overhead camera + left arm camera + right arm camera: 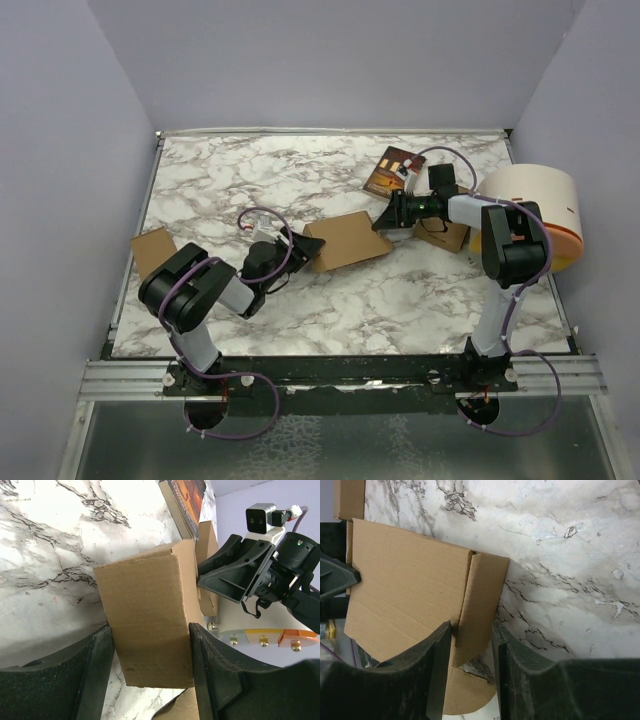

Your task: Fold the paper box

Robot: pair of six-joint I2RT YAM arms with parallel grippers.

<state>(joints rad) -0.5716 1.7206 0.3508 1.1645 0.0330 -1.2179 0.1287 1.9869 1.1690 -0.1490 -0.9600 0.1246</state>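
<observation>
The box [345, 240] lies near the middle of the worktop [230, 180], between the two arms. Its long axis runs left to right, with the right end angled a little toward the far wall. It is partly formed: broad tan panels with a narrower panel creased up along one end.

The left gripper [303, 248] is clamped on the left end, one finger pressed against each side of the folded body. The right gripper [383, 220] pinches the narrow upturned panel at the right end, its jaws tight against the cardboard.

The worktop is white marble pattern with grey veins. Pale lilac walls [320, 60] close it in on three sides. A dark booklet [390, 170] lies beyond the right gripper, and a white drum [530, 205] with an orange band stands at the right edge. A loose cardboard piece [152, 250] rests at the left edge.
</observation>
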